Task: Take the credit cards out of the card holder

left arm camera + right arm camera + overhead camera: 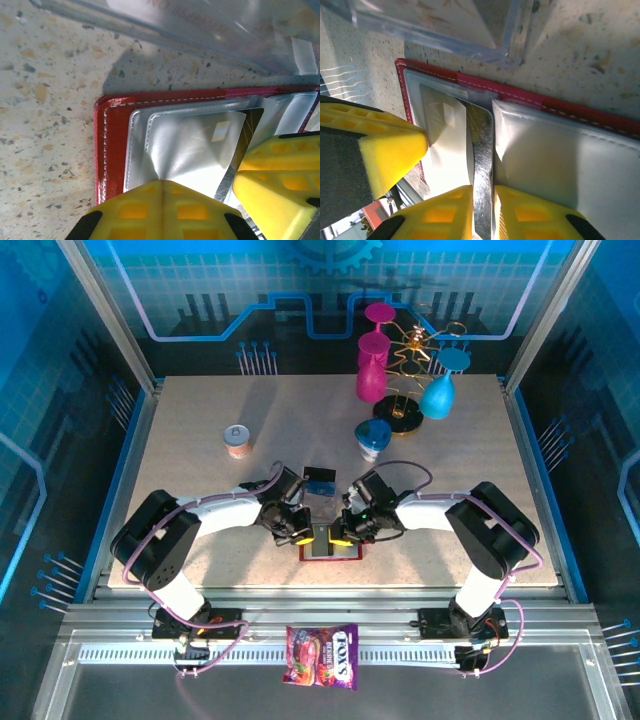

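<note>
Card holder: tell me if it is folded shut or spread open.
Spread open. The card holder lies flat on the table, its clear inner pockets facing up; a credit card sits between the right gripper's open fingers.

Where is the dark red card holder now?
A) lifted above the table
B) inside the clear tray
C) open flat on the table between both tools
C: the card holder lies open on the table, left tool pinching a pocket, right tool open around a card.

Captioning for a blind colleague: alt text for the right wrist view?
The right gripper has a thin credit card between its open yellow fingers, over the open dark red card holder with clear pockets. A transparent acrylic tray lies beyond on the speckled table.
</note>
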Available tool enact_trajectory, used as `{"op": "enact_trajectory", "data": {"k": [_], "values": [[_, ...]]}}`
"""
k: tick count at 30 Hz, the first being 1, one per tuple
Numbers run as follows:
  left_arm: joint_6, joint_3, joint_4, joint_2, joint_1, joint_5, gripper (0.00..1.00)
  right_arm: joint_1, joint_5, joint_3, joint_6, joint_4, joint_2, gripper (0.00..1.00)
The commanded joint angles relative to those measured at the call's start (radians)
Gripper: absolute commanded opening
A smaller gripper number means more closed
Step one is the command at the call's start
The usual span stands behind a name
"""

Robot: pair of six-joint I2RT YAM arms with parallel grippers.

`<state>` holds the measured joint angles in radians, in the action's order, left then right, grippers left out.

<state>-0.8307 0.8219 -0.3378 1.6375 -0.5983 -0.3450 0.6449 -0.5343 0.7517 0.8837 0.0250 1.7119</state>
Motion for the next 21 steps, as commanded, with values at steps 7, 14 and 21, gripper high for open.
{"op": "enact_trajectory", "data": {"k": [7,14,21], "values": [[0.016,-0.018,-0.042,0.018,-0.005,-0.011,0.05,-0.017,-0.072,-0.050,0.058,-0.125,0.026,0.21],[0.016,-0.019,-0.043,0.017,-0.006,-0.009,0.05,-0.018,-0.085,-0.060,0.076,-0.161,0.026,0.18],[0.017,-0.018,-0.046,0.015,-0.005,-0.006,0.05,-0.024,-0.066,-0.058,0.058,-0.124,0.008,0.13]]}}
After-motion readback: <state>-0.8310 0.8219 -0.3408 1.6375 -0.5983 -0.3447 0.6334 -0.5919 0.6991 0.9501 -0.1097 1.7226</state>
